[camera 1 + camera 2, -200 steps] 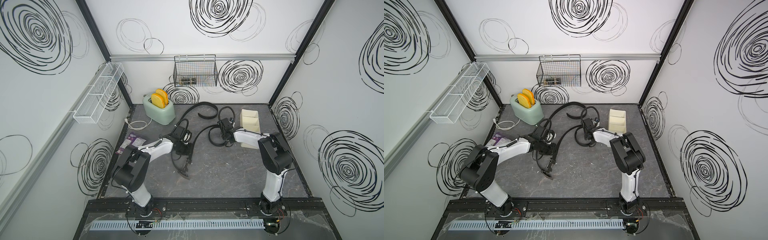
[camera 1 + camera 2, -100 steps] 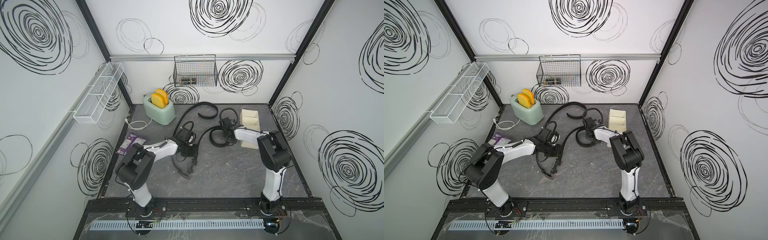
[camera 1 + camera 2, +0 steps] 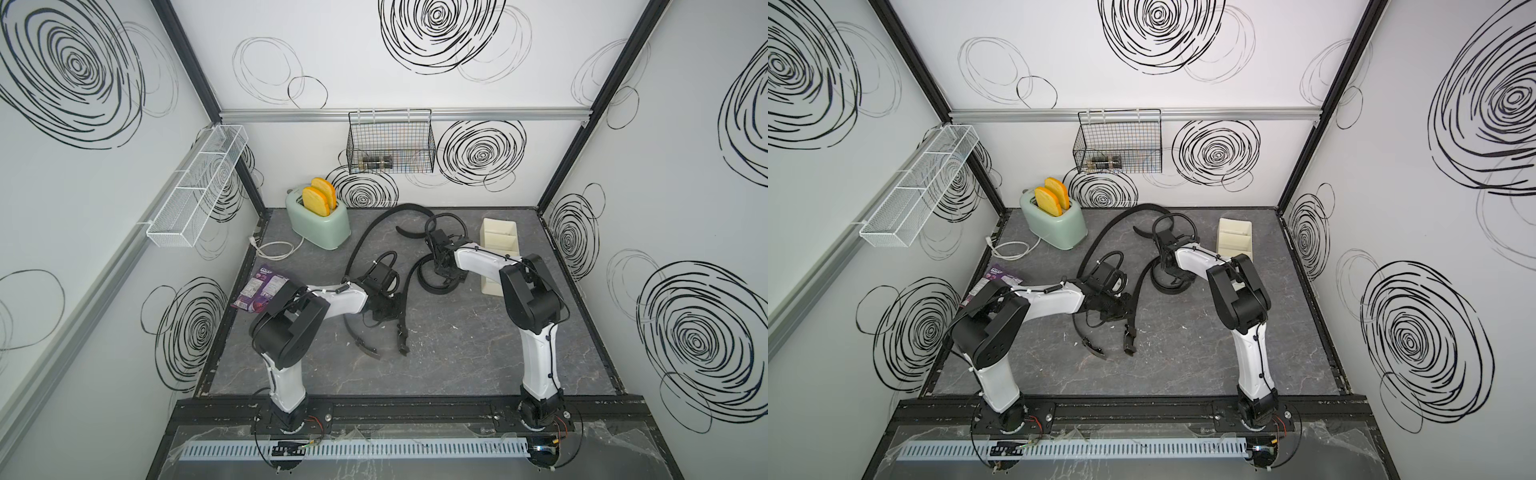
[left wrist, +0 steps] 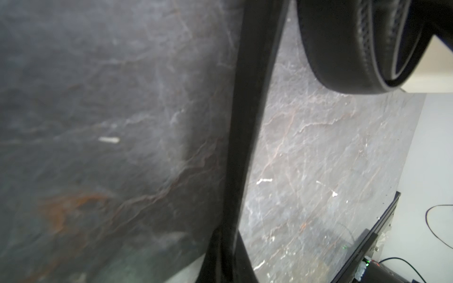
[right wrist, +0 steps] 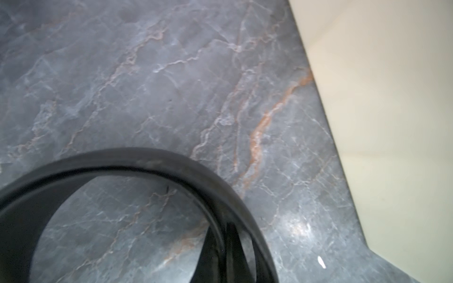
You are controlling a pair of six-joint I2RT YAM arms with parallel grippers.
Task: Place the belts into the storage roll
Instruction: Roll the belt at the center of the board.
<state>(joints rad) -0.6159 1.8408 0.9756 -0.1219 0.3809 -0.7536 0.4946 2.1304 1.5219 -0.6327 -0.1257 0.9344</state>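
Both belts (image 3: 434, 290) sit outside the storage roll (image 3: 498, 227)

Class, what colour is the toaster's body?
Pale mint green; the toaster shows best in a top view.

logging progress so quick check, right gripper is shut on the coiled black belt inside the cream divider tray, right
Not inside: the right gripper is shut on the coiled black belt on the grey tabletop, beside the cream divider tray. Both top views show the coil outside the tray wall.

Both top views overlook the whole table (image 3: 457, 365); wrist cameras face it close up.
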